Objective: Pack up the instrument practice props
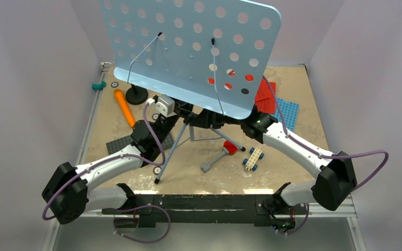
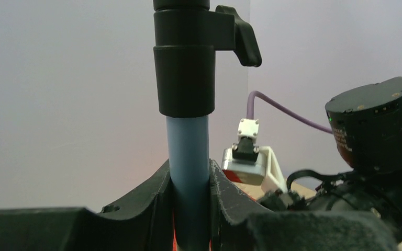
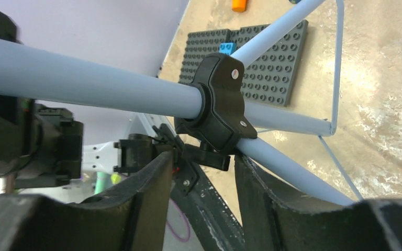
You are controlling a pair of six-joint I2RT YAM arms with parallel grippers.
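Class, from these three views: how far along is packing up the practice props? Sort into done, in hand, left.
Done: nothing looks packed yet. In hand: the left gripper is shut on the pole of the music stand; the right gripper stands open around its black leg clamp. Left: the stand is unfolded, and the orange toy microphone, mic stand and red pages sit on the table.
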